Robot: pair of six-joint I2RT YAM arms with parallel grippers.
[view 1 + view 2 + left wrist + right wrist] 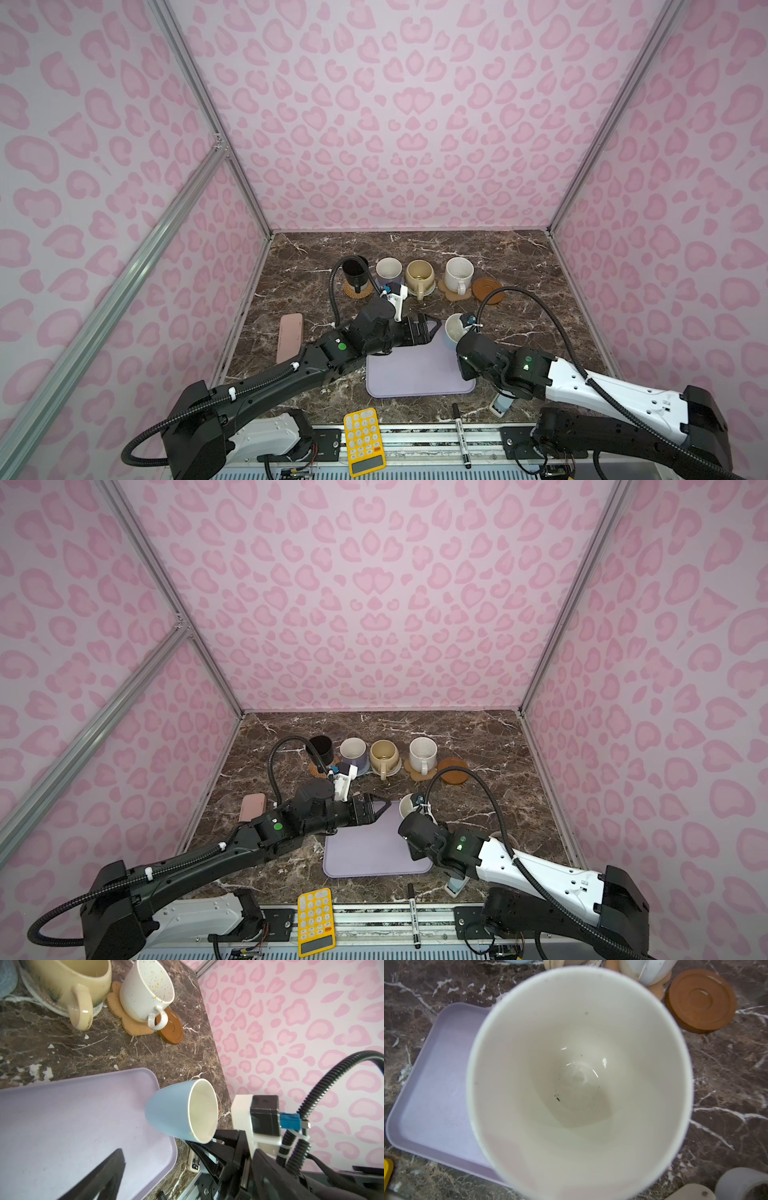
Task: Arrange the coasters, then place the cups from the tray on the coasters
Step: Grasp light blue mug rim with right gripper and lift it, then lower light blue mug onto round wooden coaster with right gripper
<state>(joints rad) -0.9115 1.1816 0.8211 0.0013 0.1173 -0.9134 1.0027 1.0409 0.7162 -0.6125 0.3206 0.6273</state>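
Blue cup (pixel 170 1111) is pinched in the right jaws, tilted. The grip is low on its near side, likely on the handle, which is hidden. Its base hangs over the tray (pixel 62 1115) corner just ahead of those jaws; can't tell if it clears the rim. Left jaws are spread wide and empty, over the middle of the tray's far side.

My read: last cup, going to the bare wood disc (pixel 487 289), ahead and right of the right jaws.
- Lift before moving sideways so the base clears the tray rim.
- Level the cup in transit; a tilted landing could rock on the disc's raised rim.
- Approach from the near side: speckled cup (pixel 458 274) has its handle just beside the disc.
- Centre the base inside the rim, seat it, then open.
- Left arm looks clear of the path; leave it there.

Counts:
- Cups, 5: blue in the jaws; black (pixel 354 270), lavender (pixel 388 270), yellow (pixel 419 275) and speckled on coasters beyond both jaws.
- Coasters, 5: tan weave (pixel 360 294), grey-blue (pixel 7 978), cream (pixel 433 287), flower (pixel 133 1024), disc. Four loaded, one bare.
- Tray, 1.
- On the desk behind the jaws: calculator (pixel 364 440), marker (pixel 461 436). Left of the left jaws: pink case (pixel 289 337). One each.
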